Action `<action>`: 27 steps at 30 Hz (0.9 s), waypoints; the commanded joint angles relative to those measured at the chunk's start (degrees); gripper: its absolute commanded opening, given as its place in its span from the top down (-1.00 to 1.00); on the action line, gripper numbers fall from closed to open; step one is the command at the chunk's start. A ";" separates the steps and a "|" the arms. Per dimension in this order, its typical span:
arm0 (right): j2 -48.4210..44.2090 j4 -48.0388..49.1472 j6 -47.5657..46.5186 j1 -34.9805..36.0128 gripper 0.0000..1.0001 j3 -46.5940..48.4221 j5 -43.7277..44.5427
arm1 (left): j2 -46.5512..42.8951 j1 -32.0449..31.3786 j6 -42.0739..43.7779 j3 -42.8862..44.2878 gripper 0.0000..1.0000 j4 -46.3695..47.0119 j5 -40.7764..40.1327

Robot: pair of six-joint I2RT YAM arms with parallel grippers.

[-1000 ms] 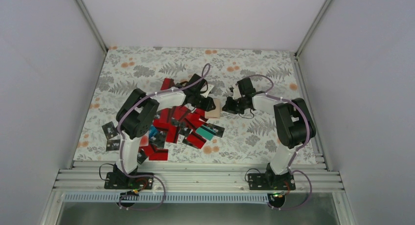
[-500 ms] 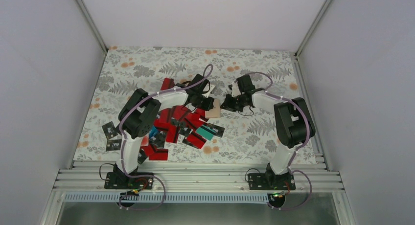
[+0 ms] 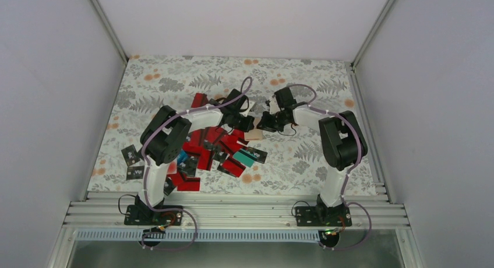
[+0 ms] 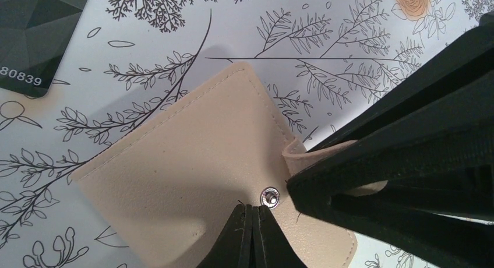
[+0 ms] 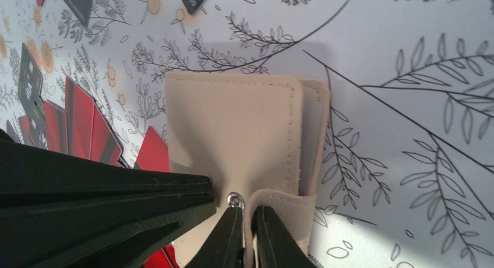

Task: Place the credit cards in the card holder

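- The card holder [image 5: 233,128] is tan. It lies folded on the flowery cloth [image 3: 175,81], right under the tips of both arms.
- The right gripper [image 5: 247,215] has its jaws slightly open around the card holder's little strap [image 5: 285,212]. Its tips are just beside the shiny snap button [image 5: 235,198].
- The left gripper [image 4: 251,210] has its jaws pressed tight together with nothing between them.
- Its tip sits over the card holder's cover, just beside the same button. I cannot tell if it pushes down.
- The two grippers are very close to each other above the card holder.
- Pale sheets [image 5: 311,128] peek out at one edge of the card holder.
- The credit cards [image 3: 207,145] lie in a messy heap just beside the card holder, on the left arm's side. Most are red and some are black.
- A teal card [image 3: 244,158] lies near the card holder, on the side closer to the arm bases.
- Two more black cards [image 3: 131,155] lie well apart from the card holder, past the heap.
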 commanded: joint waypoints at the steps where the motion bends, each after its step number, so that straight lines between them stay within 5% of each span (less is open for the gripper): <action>1: 1.63 2.07 0.35 1.99 0.73 2.09 -2.61 | 1.30 -0.35 0.03 -2.66 0.95 -2.06 0.16; 27: 2.29 3.87 1.51 2.71 0.35 2.99 -3.98 | 0.99 -0.34 -0.40 -4.11 0.95 -0.70 1.54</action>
